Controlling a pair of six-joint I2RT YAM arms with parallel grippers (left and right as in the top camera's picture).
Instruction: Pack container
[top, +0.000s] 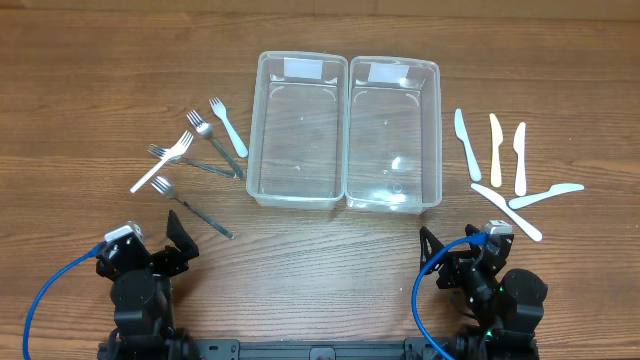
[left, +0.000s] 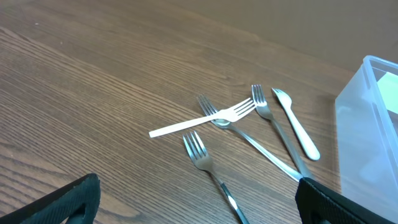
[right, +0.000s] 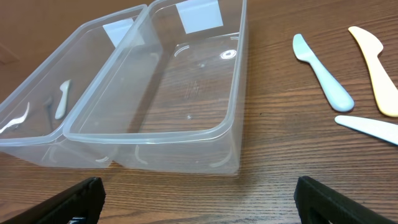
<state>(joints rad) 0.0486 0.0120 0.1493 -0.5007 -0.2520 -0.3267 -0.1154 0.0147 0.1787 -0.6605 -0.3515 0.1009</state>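
Two clear plastic containers stand side by side mid-table, the left one (top: 254, 150) and the right one (top: 438, 130), both empty. Several forks lie to their left: a white plastic fork (top: 160, 165) (left: 199, 121), a metal fork (top: 190, 210) (left: 202, 158) nearest my left gripper, and others (top: 215, 140) (left: 273, 124). Several plastic knives lie to the right: a pale one (top: 464, 145) (right: 323, 71), a cream one (top: 496, 150) (right: 376, 68) and white ones (top: 505, 210) (right: 370, 127). My left gripper (top: 150, 245) (left: 199, 186) is open and empty, short of the forks. My right gripper (top: 460, 250) (right: 199, 186) is open and empty in front of the right container (right: 149, 135).
Bare wooden table lies between both grippers and the containers. Blue cables loop beside each arm base at the front edge (top: 40, 300). The left container's rim (right: 37, 140) shows at the left of the right wrist view.
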